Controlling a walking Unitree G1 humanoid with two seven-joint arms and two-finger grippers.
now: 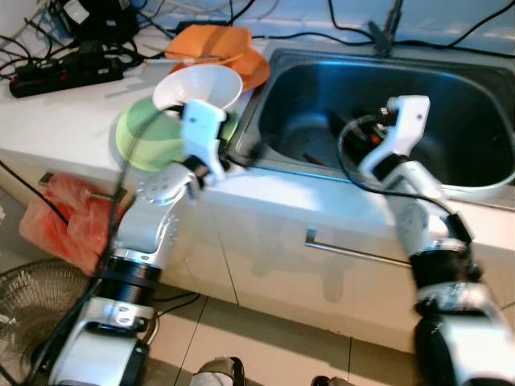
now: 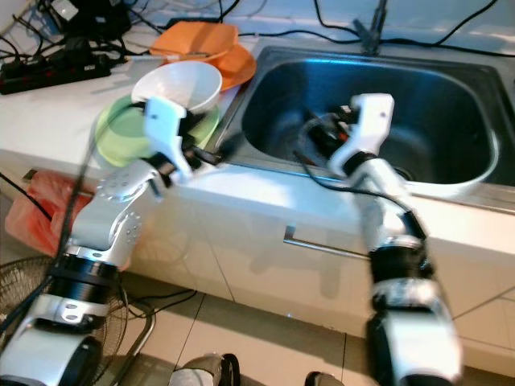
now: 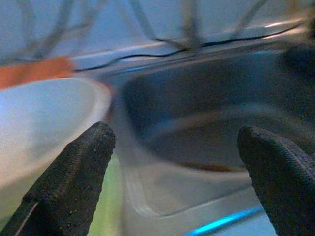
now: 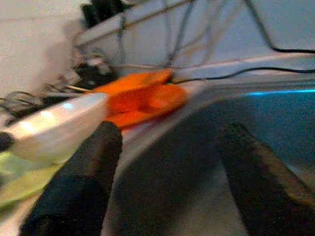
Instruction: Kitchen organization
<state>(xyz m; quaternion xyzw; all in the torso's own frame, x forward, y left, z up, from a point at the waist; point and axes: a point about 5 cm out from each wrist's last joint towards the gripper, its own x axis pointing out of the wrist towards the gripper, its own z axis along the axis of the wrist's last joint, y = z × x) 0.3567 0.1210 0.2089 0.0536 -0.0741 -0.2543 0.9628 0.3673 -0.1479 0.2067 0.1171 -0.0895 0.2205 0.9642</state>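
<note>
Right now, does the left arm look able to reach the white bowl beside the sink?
Probably yes. The left gripper is open and hovers at the counter edge right next to the white bowl, which sits on the green plate. Nothing stands between them.

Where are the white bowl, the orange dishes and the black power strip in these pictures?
white bowl (image 1: 199, 87), left eye view, on its inner wall.
orange dishes (image 1: 212, 43), left eye view, on the top piece's flat face.
black power strip (image 1: 66, 74), left eye view, on its long body.
</note>
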